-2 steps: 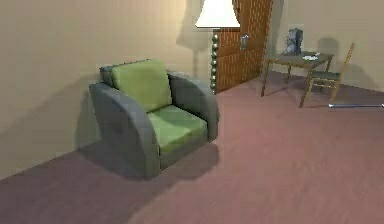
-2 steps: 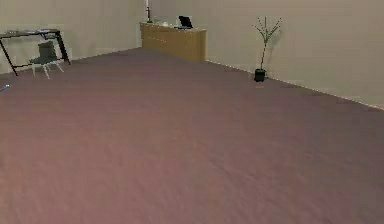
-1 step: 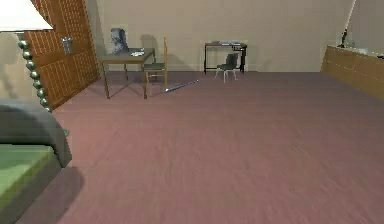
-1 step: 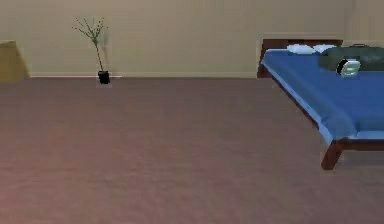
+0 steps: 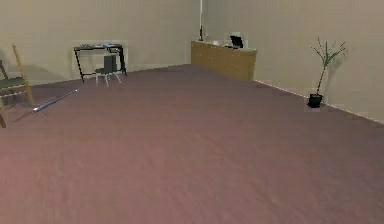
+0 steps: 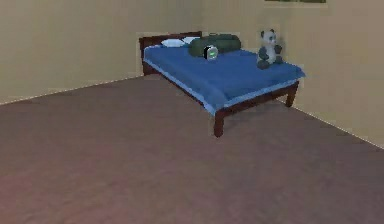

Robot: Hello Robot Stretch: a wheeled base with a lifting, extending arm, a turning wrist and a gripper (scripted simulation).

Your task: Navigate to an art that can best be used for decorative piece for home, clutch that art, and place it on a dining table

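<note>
1. The floor (image 5: 190,150) is by far the biggest thing, one stretch of purplish-brown carpet running to plain cream walls in both views.
2. The bed (image 6: 235,85) comes next, in the arm side view. It has a blue cover and a dark wooden frame, with its headboard against the far wall.
3. A long low wooden dresser (image 5: 225,60) stands against the right-hand wall in the forward view, near the far corner.
4. A black-framed tabletop (image 5: 98,47) sits against the back wall, left of the middle.
5. A spindly plant (image 5: 324,55) stands in a dark pot by the right wall, well apart from the dresser.
6. There are two chairs: a grey chair (image 5: 109,68) just in front of the tabletop, and a wooden chair (image 5: 12,82) cut off by the forward view's left edge.
7. A dark green roll (image 6: 218,47) lies on the bed near the headboard.
8. A black and white plush toy (image 6: 268,47) sits upright on the bed's far corner.
9. A white pillow (image 6: 176,43) lies beside the roll.
10. A thin pale stick (image 5: 55,100) lies on the floor near the wooden chair.
11. A small dark thing (image 5: 237,41) rests on the dresser, but it's too small to name.
12. Honestly, I can't tell the claw's state, but the art is on the wall above the bed.
</note>
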